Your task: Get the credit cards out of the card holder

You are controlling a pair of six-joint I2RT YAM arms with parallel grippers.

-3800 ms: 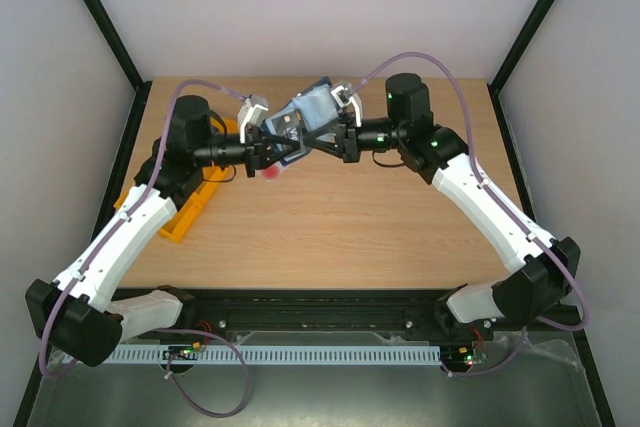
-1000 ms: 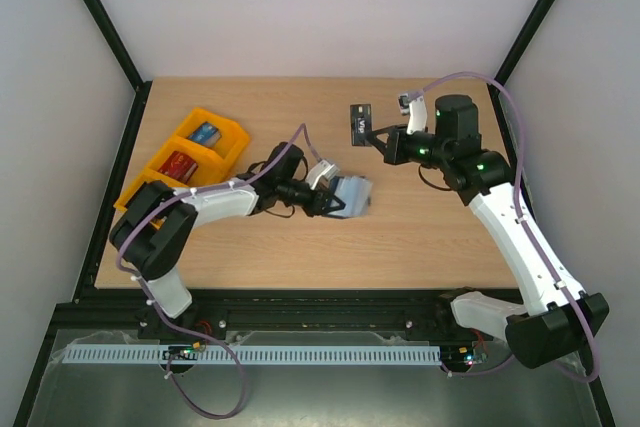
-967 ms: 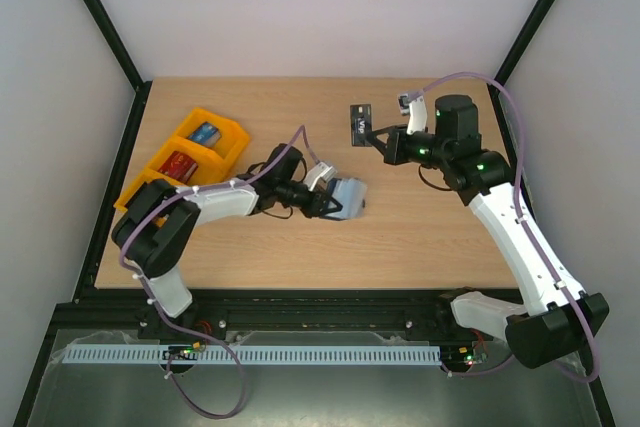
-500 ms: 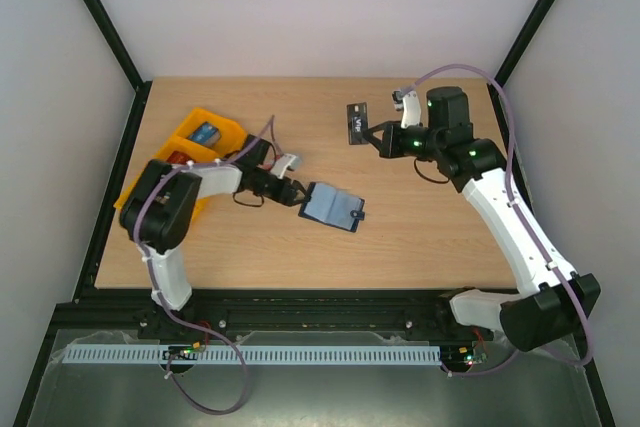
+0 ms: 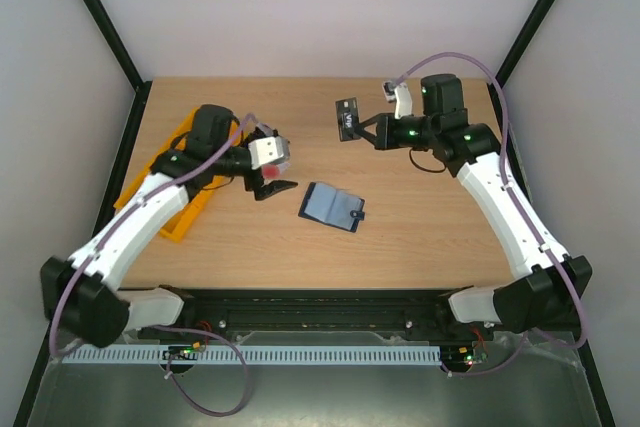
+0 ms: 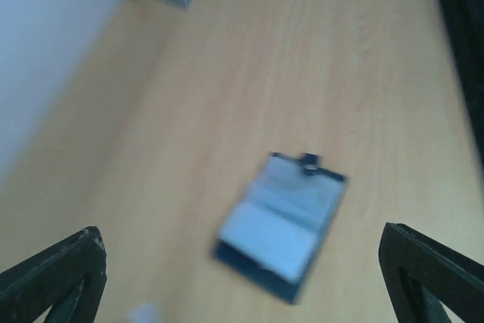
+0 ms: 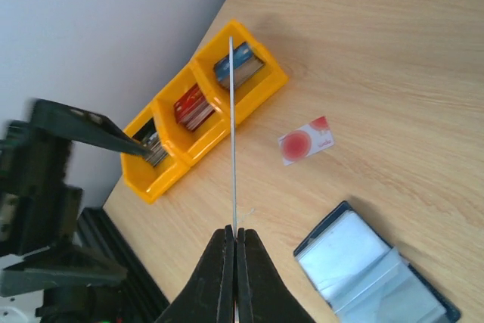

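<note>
The navy card holder (image 5: 333,207) lies open on the table, its light-blue inside up, blurred in the left wrist view (image 6: 281,237). My left gripper (image 5: 271,185) hangs open above and to the left of it, holding nothing; its fingers (image 6: 62,271) stand wide apart. My right gripper (image 5: 366,130) is shut on the dark grey "VIP" card (image 5: 348,119), held on edge in the air at the back middle; it shows edge-on in the right wrist view (image 7: 232,126). The white card with the red mark (image 7: 306,141) lies flat beside the holder, partly under my left gripper.
An orange three-compartment tray (image 5: 176,215) with stacks of cards stands at the left edge, under my left arm, also in the right wrist view (image 7: 171,176). Bare wood lies right of the holder. Black frame posts run along both sides.
My left gripper opened and let go of the card holder, which now lies open on the table. The left arm drew back left. The right gripper shifted the VIP card slightly left.
</note>
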